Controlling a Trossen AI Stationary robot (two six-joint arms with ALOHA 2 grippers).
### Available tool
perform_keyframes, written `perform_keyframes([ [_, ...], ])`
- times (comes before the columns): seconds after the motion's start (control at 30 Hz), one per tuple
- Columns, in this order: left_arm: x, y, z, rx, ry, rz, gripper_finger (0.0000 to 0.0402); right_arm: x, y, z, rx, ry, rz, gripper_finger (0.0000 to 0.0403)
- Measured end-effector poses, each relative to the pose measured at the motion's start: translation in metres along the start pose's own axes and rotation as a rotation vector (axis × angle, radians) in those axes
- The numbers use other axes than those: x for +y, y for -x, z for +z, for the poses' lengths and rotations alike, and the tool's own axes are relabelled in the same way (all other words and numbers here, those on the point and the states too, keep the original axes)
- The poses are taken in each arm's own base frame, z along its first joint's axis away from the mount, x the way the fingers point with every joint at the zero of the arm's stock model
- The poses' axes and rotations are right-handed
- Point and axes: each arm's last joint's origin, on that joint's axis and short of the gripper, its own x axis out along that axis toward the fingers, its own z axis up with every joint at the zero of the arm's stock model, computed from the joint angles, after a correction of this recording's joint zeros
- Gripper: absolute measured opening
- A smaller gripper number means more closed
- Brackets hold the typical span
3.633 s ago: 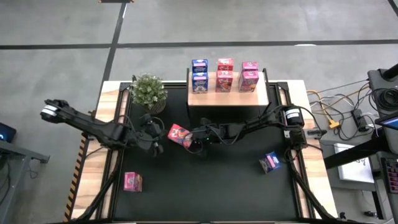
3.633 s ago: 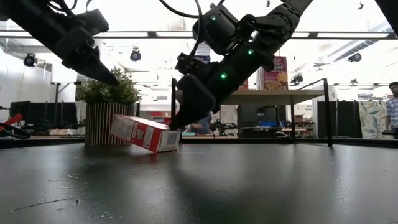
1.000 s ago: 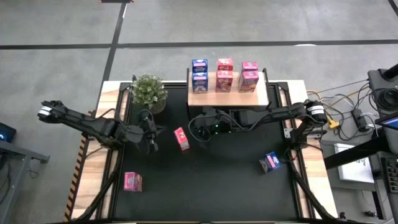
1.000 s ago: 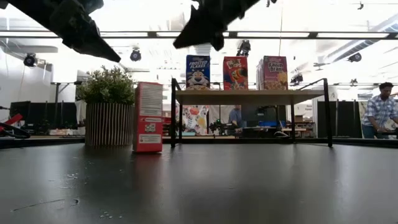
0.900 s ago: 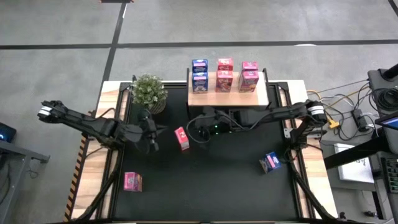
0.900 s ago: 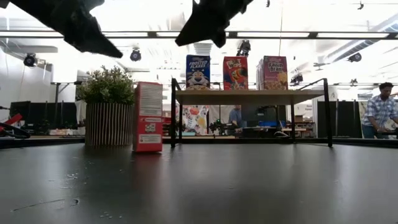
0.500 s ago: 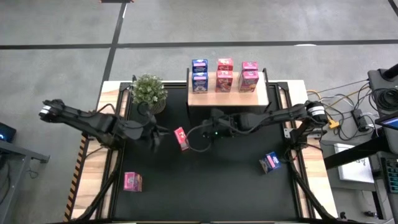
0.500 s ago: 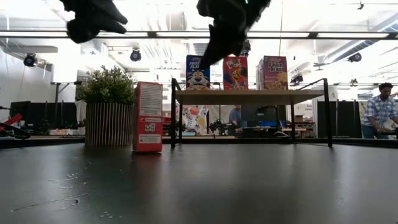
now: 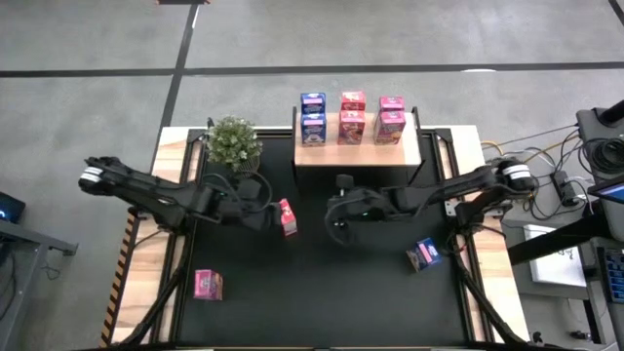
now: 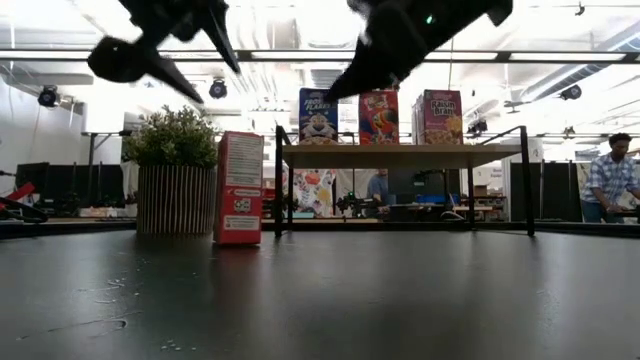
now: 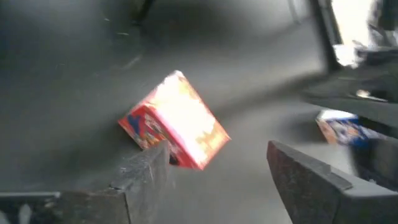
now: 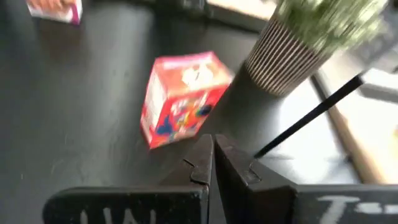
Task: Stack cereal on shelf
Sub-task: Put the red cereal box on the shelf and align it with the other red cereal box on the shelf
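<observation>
A red cereal box [image 9: 286, 216] stands upright on its bottom end on the black table, left of centre; it also shows in the low view [image 10: 239, 188]. My left gripper [image 9: 265, 214] is open just to the box's left and above the table; the box [image 11: 177, 118] lies ahead of its fingers. My right gripper [image 9: 334, 228] is shut and empty to the box's right, and the box [image 12: 180, 99] shows beyond its fingertips. The wooden shelf [image 9: 356, 154] at the far edge carries blue [image 9: 313, 117], red [image 9: 352, 117] and pink [image 9: 390, 119] boxes.
A pink box [image 9: 208, 284] lies near the left front of the table. A blue box [image 9: 423, 254] lies at the right. A potted plant [image 9: 233, 142] stands left of the shelf, close behind the red box. A person [image 10: 608, 185] is in the room beyond.
My left gripper has moved toward the table's right, close to the red box, and has opened. My right gripper has drawn back a little toward the table's right, away from the box. The red box has been set upright in place.
</observation>
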Motion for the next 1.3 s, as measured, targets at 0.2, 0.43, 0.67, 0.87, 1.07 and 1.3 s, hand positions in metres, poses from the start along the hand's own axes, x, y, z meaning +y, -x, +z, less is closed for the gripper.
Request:
perform_keyframes([
  [0.2, 0.001, -0.026, 0.000, -0.023, -0.015, 0.099, 0.0263, -0.013, 0.042, 0.011, -0.188, 0.013, -0.033, 0.0009],
  [0.43, -0.015, -0.020, 0.000, 0.035, -0.637, 0.040, 0.0263, -0.018, 0.066, 0.003, -0.273, -0.005, -0.042, 0.0009],
  [0.67, -0.041, -0.009, 0.009, 0.190, -1.483, 0.020, 0.0263, -0.017, 0.066, -0.002, -0.265, 0.000, -0.040, 0.0009],
  [0.87, -0.041, -0.022, 0.007, 0.406, -1.804, 0.102, 0.0263, -0.015, 0.064, -0.008, -0.218, 0.017, -0.009, 0.0009],
  [1.07, -0.037, -0.033, 0.006, 0.467, -2.070, 0.074, 0.0262, -0.012, 0.063, -0.013, -0.172, 0.029, 0.059, 0.0009],
  [1.3, -0.032, -0.048, 0.015, 0.445, -2.113, 0.010, 0.0262, -0.012, 0.062, -0.015, -0.152, 0.006, 0.065, 0.0009],
])
